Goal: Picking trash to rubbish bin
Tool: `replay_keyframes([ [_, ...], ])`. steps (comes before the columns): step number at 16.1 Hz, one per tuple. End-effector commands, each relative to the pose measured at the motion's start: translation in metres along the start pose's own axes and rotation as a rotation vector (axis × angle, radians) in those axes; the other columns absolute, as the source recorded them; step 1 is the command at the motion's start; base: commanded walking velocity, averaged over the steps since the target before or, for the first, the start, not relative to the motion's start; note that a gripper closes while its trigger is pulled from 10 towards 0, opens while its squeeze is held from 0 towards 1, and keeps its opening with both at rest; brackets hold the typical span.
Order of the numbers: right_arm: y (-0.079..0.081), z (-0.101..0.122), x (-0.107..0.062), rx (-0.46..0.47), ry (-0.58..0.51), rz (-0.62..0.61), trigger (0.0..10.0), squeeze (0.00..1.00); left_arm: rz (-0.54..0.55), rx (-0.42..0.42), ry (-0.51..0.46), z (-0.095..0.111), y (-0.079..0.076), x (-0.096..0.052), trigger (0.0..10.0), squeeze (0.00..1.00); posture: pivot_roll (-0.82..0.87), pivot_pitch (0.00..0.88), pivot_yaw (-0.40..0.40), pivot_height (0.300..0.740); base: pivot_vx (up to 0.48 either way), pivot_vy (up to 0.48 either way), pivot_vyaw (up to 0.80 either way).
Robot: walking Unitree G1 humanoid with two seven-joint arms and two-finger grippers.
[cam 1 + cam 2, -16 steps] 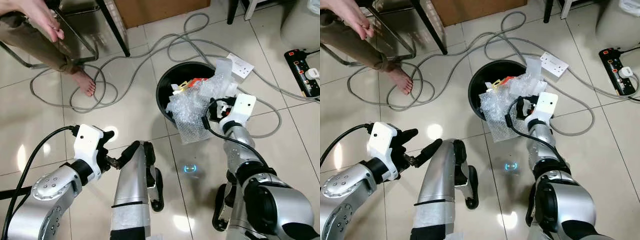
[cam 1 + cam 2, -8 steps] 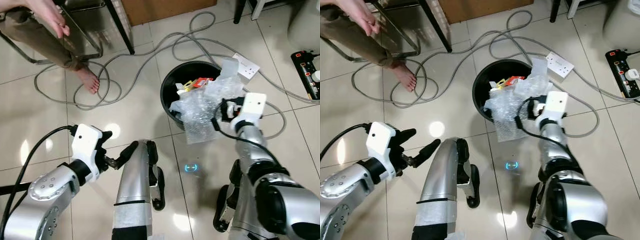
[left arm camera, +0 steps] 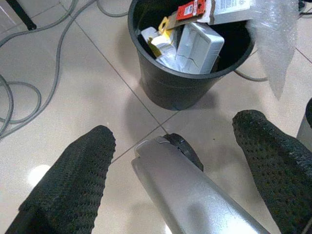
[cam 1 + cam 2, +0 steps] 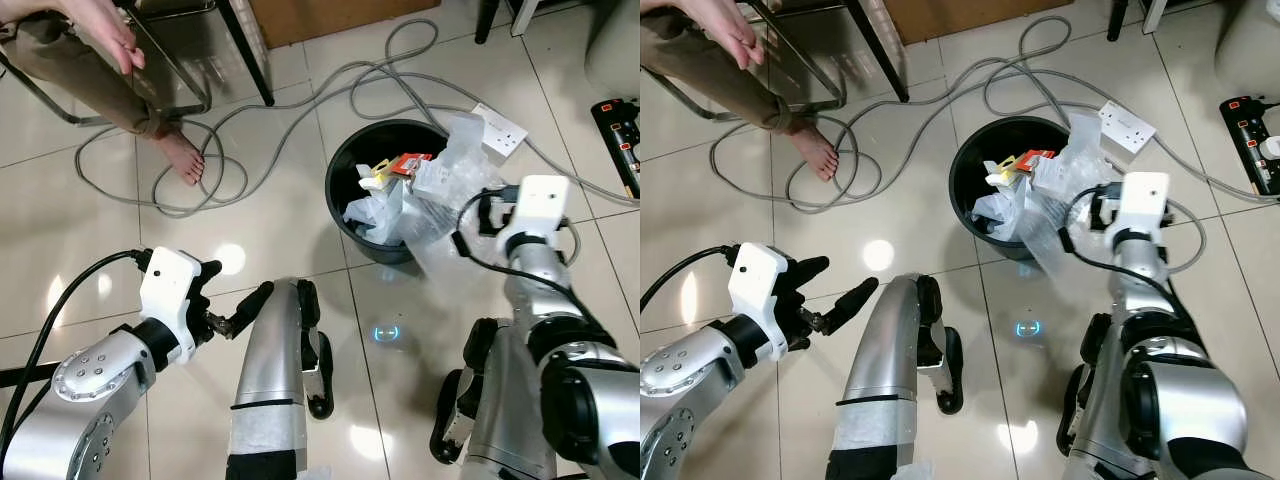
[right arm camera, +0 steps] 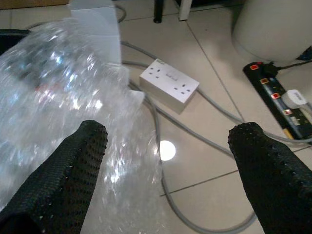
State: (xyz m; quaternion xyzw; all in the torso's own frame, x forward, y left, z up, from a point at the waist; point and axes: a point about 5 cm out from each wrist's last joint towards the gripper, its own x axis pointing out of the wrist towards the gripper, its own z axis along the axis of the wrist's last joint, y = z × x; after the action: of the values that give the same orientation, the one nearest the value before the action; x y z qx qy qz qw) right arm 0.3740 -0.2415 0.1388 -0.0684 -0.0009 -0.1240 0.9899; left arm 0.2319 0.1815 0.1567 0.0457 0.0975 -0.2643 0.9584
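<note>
A black round bin (image 4: 345,185) stands on the tiled floor, holding a white box (image 3: 197,46) and red and yellow packaging (image 4: 400,163). A sheet of clear bubble wrap (image 4: 440,215) lies over the bin's right rim and hangs down its outer side. My right gripper (image 4: 472,222) is beside the bin's right edge, right up against the wrap. Its fingers (image 5: 73,170) stand wide apart and open, with the bubble wrap (image 5: 53,92) beside one of them. My left gripper (image 4: 228,295) hangs open low on the left, next to my own leg (image 4: 275,370).
Grey cables (image 4: 300,95) loop across the floor around the bin. A white socket block (image 4: 500,122) and a black power strip (image 4: 622,125) lie to the right. A person's foot (image 4: 182,158) and black chair legs (image 4: 245,50) are at the back left.
My right gripper has moved to the right and the bubble wrap has shifted with it, uncovering the trash inside the bin. The camera has shifted a little. The left arm has stayed put.
</note>
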Motion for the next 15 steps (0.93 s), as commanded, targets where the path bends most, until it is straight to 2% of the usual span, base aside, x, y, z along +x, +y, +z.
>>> replay_keyframes([
  [1, 0.0055, -0.0173, -0.0074, -0.021, 0.055, 0.019, 10.0, 0.0, 0.0, -0.009, 0.031, -0.0051, -0.0005, -0.0059, 10.0, 0.0, 0.3, 0.525, 0.237, 0.54, 0.0, 0.0, 0.0],
  [7, 0.0095, -0.0194, -0.0083, -0.016, 0.066, 0.032, 10.0, 0.0, 0.0, -0.006, 0.034, -0.0053, 0.0002, -0.0062, 10.0, 0.0, 0.3, 0.522, 0.237, 0.54, 0.0, 0.0, 0.0],
  [8, 0.01, -0.0199, -0.0086, -0.008, 0.067, 0.039, 9.1, 0.0, 0.001, -0.005, 0.035, -0.0053, 0.0, -0.0065, 10.0, 0.0, 0.3, 0.52, 0.238, 0.54, 0.0, 0.0, 0.0],
  [10, 0.0099, -0.0202, -0.009, 0.009, 0.064, 0.037, 0.0, 0.0, 0.001, -0.004, 0.036, -0.0052, 0.0003, -0.007, 10.0, 0.0, 0.3, 0.52, 0.239, 0.54, 0.0, 0.0, 0.0],
  [15, 0.0087, -0.0239, -0.0109, -0.008, 0.072, 0.039, 0.0, 0.0, 0.0, -0.003, 0.041, -0.0055, 0.0005, -0.0083, 10.0, 0.0, 0.3, 0.525, 0.241, 0.54, 0.0, 0.0, 0.0],
])
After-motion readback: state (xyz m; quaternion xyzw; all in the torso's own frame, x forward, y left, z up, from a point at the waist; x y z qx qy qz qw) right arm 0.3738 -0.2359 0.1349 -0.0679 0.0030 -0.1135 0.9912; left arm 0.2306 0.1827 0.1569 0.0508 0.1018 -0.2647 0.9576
